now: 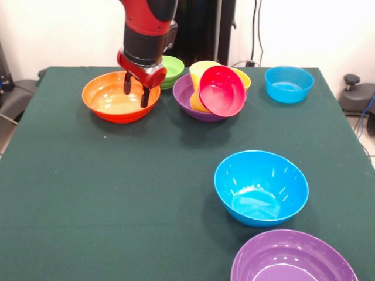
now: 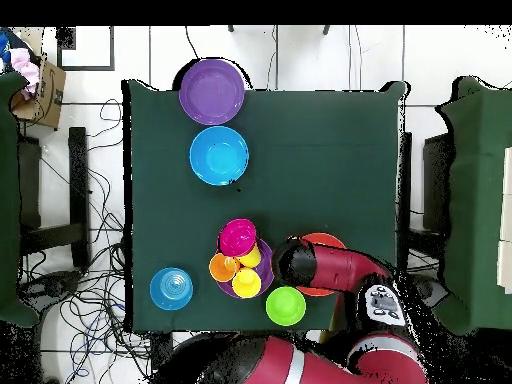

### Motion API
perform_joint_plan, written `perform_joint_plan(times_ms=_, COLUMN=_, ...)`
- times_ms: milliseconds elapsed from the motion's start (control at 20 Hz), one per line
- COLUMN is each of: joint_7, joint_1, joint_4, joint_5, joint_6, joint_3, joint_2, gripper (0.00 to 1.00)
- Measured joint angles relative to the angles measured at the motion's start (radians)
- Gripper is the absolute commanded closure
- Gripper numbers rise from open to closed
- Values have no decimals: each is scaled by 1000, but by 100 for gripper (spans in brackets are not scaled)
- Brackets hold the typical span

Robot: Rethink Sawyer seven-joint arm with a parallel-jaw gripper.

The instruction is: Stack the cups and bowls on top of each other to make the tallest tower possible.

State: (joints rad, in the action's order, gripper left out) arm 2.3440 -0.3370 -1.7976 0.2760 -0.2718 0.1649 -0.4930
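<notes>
My gripper [image 1: 136, 89] hangs open just over the large orange bowl [image 1: 111, 99], its two dark fingers apart with nothing between them. In the overhead view the arm covers most of that orange bowl [image 2: 328, 240]. To its right a purple bowl [image 1: 186, 93] holds a leaning pile: a yellow cup [image 1: 202, 71], an orange cup [image 1: 242, 76] and a small red bowl [image 1: 221, 91] tipped on its side. From above, the red bowl [image 2: 238, 237] and the cups [image 2: 247, 283] sit crowded in the purple bowl [image 2: 264, 262]. A small light green bowl [image 1: 173, 68] stands right behind the gripper.
A small blue bowl [image 1: 288, 84] stands alone at the far right. A large blue bowl [image 1: 261, 187] and a second large purple bowl [image 1: 293, 260] sit near the front right edge. The dark green tablecloth [image 1: 105, 193] covers the table.
</notes>
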Motion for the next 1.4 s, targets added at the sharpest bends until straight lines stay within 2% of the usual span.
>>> perform_joint_plan(times_ms=550, joint_7=0, joint_1=7, joint_4=-22, joint_5=-32, joint_6=9, joint_3=0, joint_2=-25, gripper=0)
perform_joint_plan(times_ms=1400, joint_7=0, joint_1=25, joint_4=-29, joint_5=-40, joint_6=9, joint_3=0, joint_2=-24, gripper=0)
